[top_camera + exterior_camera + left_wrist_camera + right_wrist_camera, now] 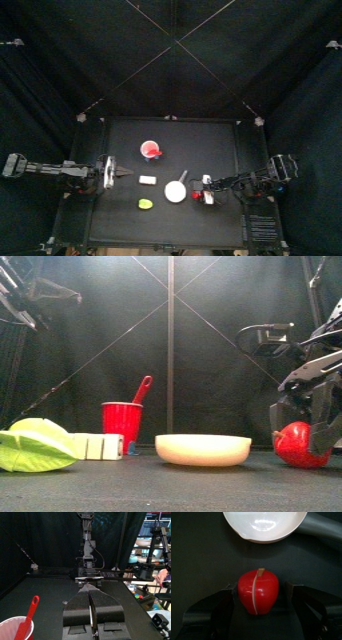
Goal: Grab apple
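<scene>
The apple (258, 591), small and deep red with a short stem, sits between my right gripper's (258, 598) two jaws, which are open around it. In the front view the apple (297, 445) rests at table level on the far right, with the right gripper (305, 431) around it. From above the apple (198, 197) lies just right of the white pan (175, 190). My left gripper (89, 588) is shut and empty, raised above the table's left edge (104, 172).
A red cup (122, 421) with a red spoon stands at the middle back. A white block (94, 446) and a yellow-green object (34, 446) lie at the front left. The white pan (203, 449) is just left of the apple.
</scene>
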Controlling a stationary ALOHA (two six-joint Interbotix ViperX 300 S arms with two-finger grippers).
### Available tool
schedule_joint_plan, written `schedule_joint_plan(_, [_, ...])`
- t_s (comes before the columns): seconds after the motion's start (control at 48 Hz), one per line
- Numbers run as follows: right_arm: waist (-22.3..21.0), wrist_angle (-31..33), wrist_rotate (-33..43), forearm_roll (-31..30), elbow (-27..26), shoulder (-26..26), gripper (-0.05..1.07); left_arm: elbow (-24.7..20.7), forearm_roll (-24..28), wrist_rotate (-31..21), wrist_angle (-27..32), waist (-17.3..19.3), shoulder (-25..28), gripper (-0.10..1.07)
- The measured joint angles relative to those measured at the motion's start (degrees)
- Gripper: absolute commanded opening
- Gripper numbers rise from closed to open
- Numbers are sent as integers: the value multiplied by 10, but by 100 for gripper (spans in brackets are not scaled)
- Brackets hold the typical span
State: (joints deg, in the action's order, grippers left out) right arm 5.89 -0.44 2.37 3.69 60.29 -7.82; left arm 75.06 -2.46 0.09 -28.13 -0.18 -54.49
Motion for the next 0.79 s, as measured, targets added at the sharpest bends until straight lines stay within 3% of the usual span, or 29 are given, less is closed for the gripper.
schedule_joint_plan(0.312, [0,3,0,0,0,1,98,0,0,0,0,1,0,-2])
schedule_joint_plan(0.604, [0,10,0,1,-1,1,75,0,0,0,1,1,0,-2])
schedule_joint_plan(0.792, [0,20,1,1,-5,-1,70,0,0,-1,0,1,0,-2])
